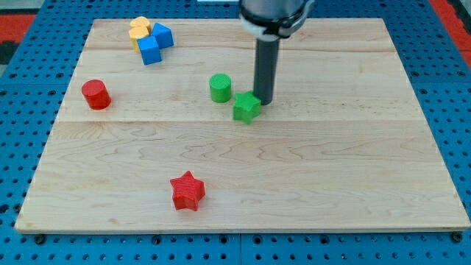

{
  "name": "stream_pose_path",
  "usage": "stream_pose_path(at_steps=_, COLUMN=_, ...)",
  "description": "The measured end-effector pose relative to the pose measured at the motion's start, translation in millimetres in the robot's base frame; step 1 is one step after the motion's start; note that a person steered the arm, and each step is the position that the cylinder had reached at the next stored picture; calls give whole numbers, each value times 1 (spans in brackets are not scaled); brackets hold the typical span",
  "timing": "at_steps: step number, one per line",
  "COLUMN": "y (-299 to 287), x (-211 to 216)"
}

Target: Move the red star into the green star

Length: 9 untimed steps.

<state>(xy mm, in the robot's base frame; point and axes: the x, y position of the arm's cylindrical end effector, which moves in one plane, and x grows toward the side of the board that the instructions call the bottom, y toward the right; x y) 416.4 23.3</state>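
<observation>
Tip (264,101) of my rod rests on the table (331,184) just beside the green star (246,107), at its upper right, apparently touching; there are no jaws on this rig, only the rod. That spot looks wrong for the job, since the red star (188,191) lies well apart, near the table's bottom edge, left of centre. I judge the tip must travel round below the red star to push it up toward the green one. A green cylinder (220,87) sits just beside the green star's upper left. A red cylinder (96,95) stands near the left edge; blue blocks (154,43) and two yellow blocks (140,29) cluster at the top-left corner, out of the way.
</observation>
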Motion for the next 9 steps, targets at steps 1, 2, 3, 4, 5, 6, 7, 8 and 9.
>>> stream_pose_path(at_steps=1, y=-15, x=18)
stream_pose_path(at_steps=2, y=5, x=15)
stream_pose_path(at_steps=3, y=-11, x=39)
stream_pose_path(at_steps=4, y=37, x=92)
stream_pose_path(at_steps=5, y=39, x=182)
stream_pose_path(at_steps=6, y=-8, x=201)
stream_pose_path(at_steps=7, y=-82, x=190)
stream_pose_path(at_steps=8, y=-134, x=173)
stream_pose_path(at_steps=9, y=-136, x=160)
